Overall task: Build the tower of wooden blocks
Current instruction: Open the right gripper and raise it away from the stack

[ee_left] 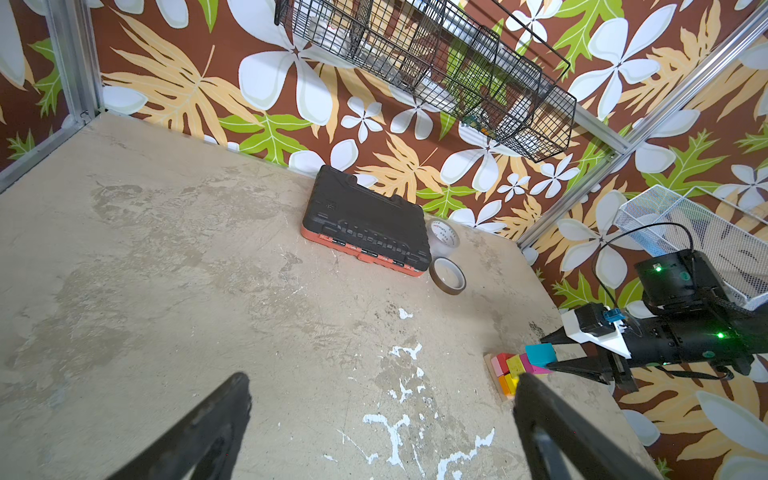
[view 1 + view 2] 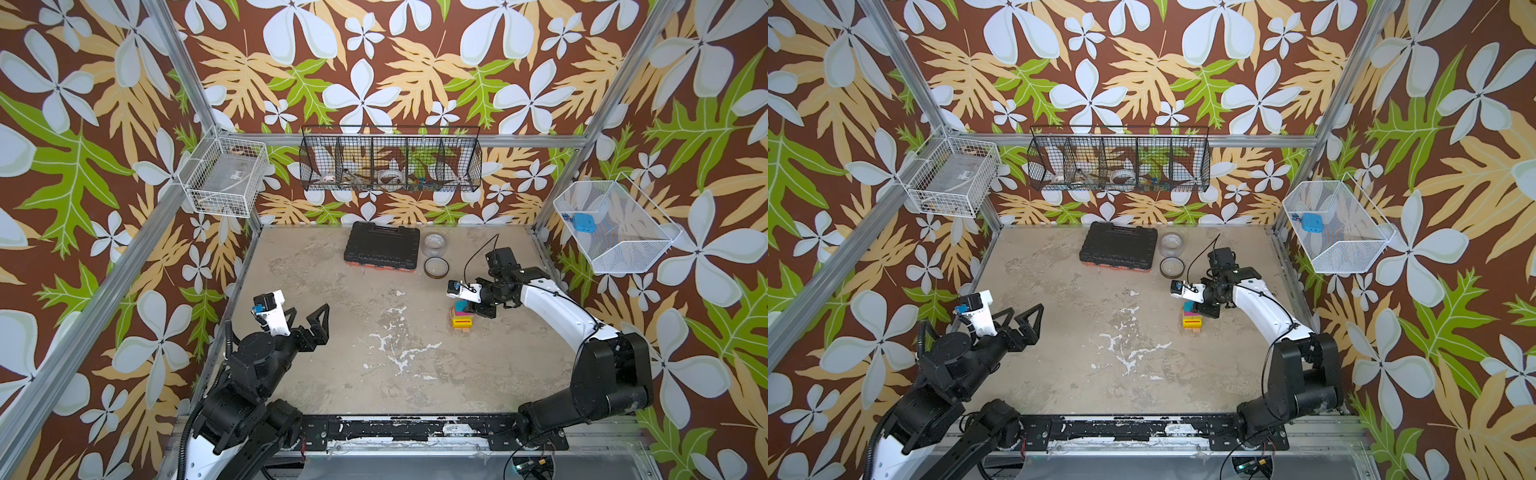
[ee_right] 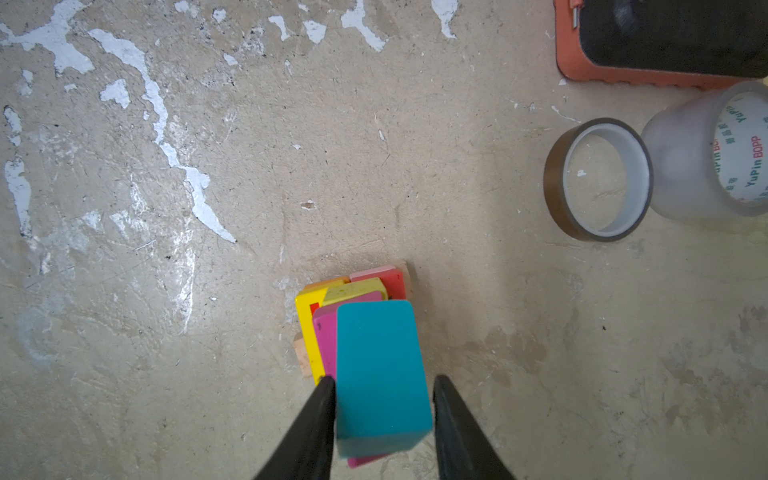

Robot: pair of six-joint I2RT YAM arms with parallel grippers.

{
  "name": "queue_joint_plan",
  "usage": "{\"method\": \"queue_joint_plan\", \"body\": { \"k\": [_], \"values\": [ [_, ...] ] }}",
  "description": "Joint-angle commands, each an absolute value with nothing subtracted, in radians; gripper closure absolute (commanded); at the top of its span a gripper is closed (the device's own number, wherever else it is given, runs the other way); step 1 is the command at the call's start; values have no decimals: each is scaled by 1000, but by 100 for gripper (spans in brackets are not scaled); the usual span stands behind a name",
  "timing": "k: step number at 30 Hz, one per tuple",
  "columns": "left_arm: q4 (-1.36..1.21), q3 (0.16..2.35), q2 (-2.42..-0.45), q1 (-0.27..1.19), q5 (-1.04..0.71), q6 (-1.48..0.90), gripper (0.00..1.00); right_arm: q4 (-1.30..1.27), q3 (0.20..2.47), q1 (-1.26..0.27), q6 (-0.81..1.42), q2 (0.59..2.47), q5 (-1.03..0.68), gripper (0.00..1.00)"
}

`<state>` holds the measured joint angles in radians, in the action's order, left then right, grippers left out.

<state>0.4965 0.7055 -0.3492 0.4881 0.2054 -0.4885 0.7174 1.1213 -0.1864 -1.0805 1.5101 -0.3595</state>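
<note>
so this was basically the end of the build, I reckon: the tower (image 2: pixel 461 322) sat right of the middle of the table (image 2: pixel 353 353) in both top views, just below the two tape rolls in the frame, and my right gripper (image 3: pixel 382 380) was straddling the teal block (image 3: pixel 376 340) on top of it. The jaws were only a little apart, one finger looked to be against the block and the other showed a sliver of table beside it, so I'd call that letting go and not a grip. My left gripper (image 2: pixel 309 311) hung wide open and empty over the lower left of the table, well apart from everything. Next move, as I judged it, needed the jaws opened a bit wider and then a straight lift with no sideways drag, because the stack looked skewed and the teal piece seemed to hang past the magenta block (image 3: pixel 326 340) under it. Counting from the right wrist view: one teal, one magenta, one yellow-green block (image 3: pixel 353 291), one yellow striped brick (image 3: pixel 305 316), one orange block (image 3: pixel 324 283), one red-pink block (image 3: pixel 395 282), and plain wood (image 3: pixel 301 353) peeking out at two corners, couldn't tell if that was one bar or two. I spotted no loose block anywhere. Besides that: one brown tape roll (image 3: pixel 598 178), one clear tape roll (image 3: pixel 706 153), one black tool case (image 2: pixel 380 247)
</note>
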Motion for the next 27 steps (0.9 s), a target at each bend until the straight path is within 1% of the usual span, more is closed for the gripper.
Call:
{"method": "queue_joint_plan", "body": {
  "k": [1,14,16,20,24,27],
  "values": [
    [476,702,-346,489,212,-478,0,711,1113,-189,-1072,1505,-353,58],
    [476,703,-343,489,213,-477,0,709,1110,-195,-1072,1500,-338,57],
    [476,703,-344,489,213,-478,0,718,1128,-199,-1096,1488,-348,59],
    [476,703,-345,489,213,-478,0,719,1183,-181,-1122,1422,-425,65],
    [476,707,-348,489,214,-476,0,664,1158,-177,-1134,1304,-455,64],
    [473,712,-352,489,207,-469,0,627,1190,-176,-1092,1236,-532,63]
  ]
}}
